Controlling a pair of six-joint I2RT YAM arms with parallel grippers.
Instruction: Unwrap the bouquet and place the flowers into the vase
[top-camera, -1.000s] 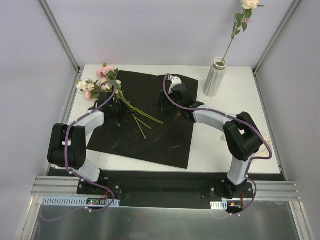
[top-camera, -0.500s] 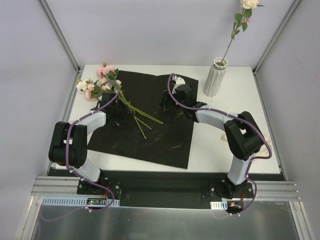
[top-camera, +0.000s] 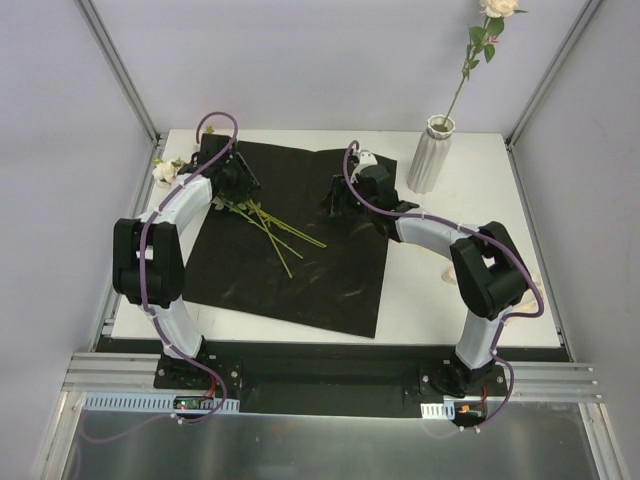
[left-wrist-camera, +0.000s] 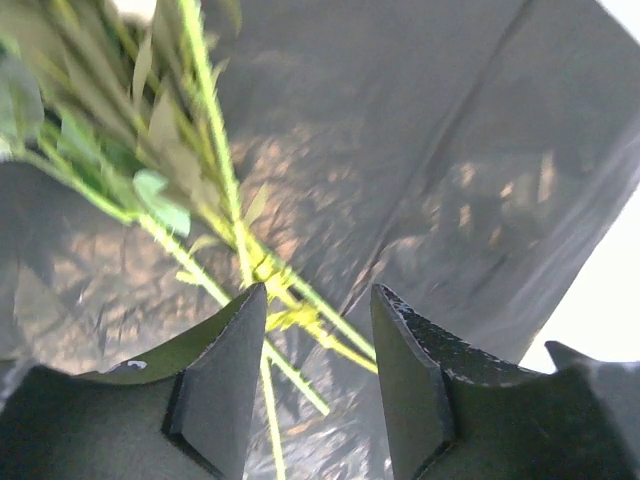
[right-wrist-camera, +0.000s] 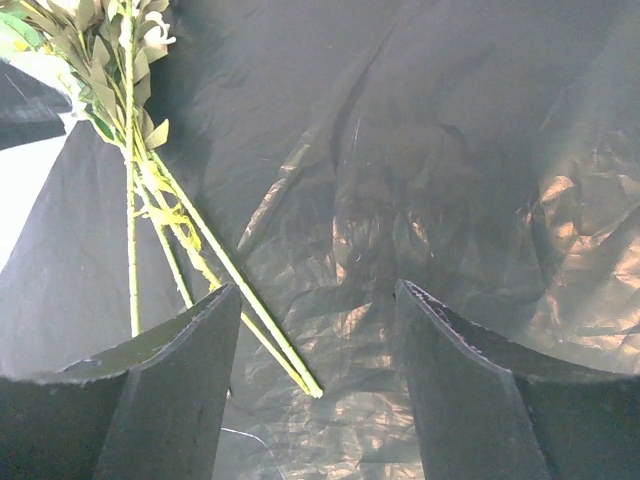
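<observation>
- The black wrapping sheet (top-camera: 320, 270) is lying open and flat over the left and middle of the white table (top-camera: 450, 270); its near right corner is reaching close to the table's near edge.
- The flowers (top-camera: 268, 222) are lying loose on the far left part of the sheet, stems pointing toward the middle. The blooms are spilling past the sheet's far left edge, near the table's far left corner.
- A thin yellow-green tie (left-wrist-camera: 280, 305) is bunching the stems where they cross.
- The left gripper (left-wrist-camera: 320, 295) is hovering over the stems by the leaves. Its jaws are standing partly apart, with the stems running under the gap close to the left finger (left-wrist-camera: 225, 380), and nothing is being squeezed.
- The right gripper (right-wrist-camera: 318, 288) is hanging over bare sheet at the far middle, jaws spread wide and gripping nothing; the longest stem ends are showing in its gap.
- The vase (top-camera: 428, 158) is standing upright at the far right, just beside the sheet's far right corner, holding a single rose (top-camera: 497, 8) that is leaning right.
- Bare table is lying open to the right of the sheet, up to the table's right edge.
</observation>
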